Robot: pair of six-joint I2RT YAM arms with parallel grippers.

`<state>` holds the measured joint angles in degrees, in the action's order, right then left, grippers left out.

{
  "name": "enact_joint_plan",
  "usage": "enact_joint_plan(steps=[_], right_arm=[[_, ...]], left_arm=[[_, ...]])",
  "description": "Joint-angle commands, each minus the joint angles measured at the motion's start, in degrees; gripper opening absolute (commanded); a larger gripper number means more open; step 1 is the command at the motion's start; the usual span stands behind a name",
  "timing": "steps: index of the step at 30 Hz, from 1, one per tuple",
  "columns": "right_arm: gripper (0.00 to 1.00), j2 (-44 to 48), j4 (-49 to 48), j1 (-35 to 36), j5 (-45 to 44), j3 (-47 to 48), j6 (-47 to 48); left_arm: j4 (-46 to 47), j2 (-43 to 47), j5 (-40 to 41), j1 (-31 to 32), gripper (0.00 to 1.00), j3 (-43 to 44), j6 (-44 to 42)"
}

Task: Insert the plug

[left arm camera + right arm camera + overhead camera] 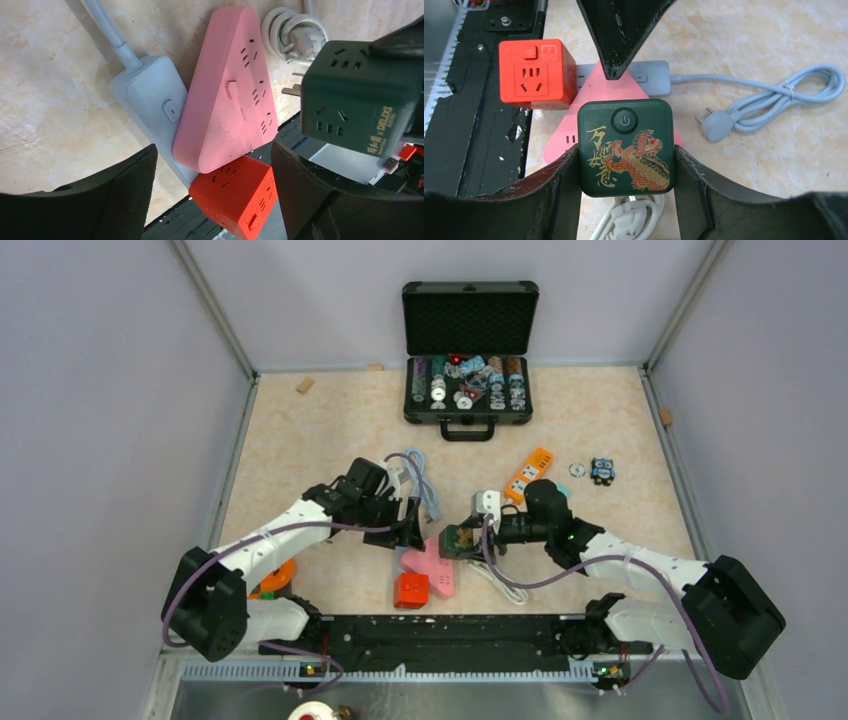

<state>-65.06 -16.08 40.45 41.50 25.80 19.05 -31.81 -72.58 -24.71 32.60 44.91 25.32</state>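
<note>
My right gripper (625,150) (470,538) is shut on a dark green cube socket (625,145) (360,95) with a gold and red lion print, held above the table. Under it lie a pink triangular power strip (230,90) (430,562), a grey power strip (150,95) and a red cube socket (536,75) (235,197). The grey plug (715,125) lies on the table on its coiled cable. A white plug (301,37) rests in its white coil. My left gripper (214,150) (408,525) hovers open over the pink strip, holding nothing.
An open black case (468,390) of small parts stands at the back. An orange power strip (528,473) and two small items (602,470) lie at the right. An orange object (275,580) sits by the left arm. The black rail (440,630) edges the front.
</note>
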Motion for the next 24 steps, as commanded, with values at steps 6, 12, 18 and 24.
enact_joint_plan(steps=[6,12,18,24], right_arm=[[0.00,-2.52,-12.00,-3.26,7.52,-1.29,2.33],[0.00,-4.96,-18.64,-3.53,6.29,-3.96,1.86],[0.00,-7.08,-27.06,-4.04,4.83,-7.47,1.40],[0.00,-10.05,-28.61,-4.22,7.05,-6.31,0.96]], left_arm=[[0.08,-0.63,4.59,-0.48,0.79,-0.96,-0.07],[-0.32,-2.09,7.51,-0.51,0.72,0.08,0.60],[1.12,-4.18,6.95,-0.50,0.63,-0.75,0.77],[2.16,-5.27,6.87,-0.48,0.57,-2.38,0.87]])
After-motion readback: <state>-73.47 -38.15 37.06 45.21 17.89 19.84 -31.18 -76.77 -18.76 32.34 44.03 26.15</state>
